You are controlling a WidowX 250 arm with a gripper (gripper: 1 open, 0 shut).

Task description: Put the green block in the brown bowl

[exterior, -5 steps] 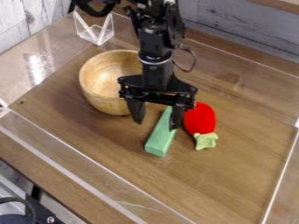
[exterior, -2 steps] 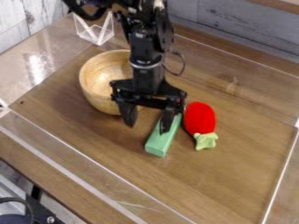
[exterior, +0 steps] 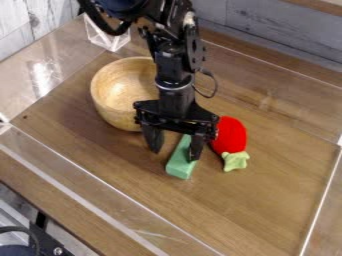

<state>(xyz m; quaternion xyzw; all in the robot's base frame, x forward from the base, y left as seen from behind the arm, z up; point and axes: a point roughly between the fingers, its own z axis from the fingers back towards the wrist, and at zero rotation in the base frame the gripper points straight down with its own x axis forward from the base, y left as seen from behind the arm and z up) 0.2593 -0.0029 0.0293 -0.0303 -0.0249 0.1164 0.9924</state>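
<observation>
We see the gripper (exterior: 178,146) pointing straight down with its jaws spread wide, straddling the upper end of the green block (exterior: 183,160), which lies flat on the wooden tabletop (exterior: 267,200). The brown bowl (exterior: 124,92) sits just behind and to the left. A red strawberry toy (exterior: 230,138) lies beside the block; clear plastic walls (exterior: 80,195) rim the surface.

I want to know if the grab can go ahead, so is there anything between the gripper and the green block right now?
Nothing visible. The gripper hangs open, pointing down, right over the far end of the green block, with its fingers either side of it. The red toy lies beside the block, clear of the fingers.
</observation>
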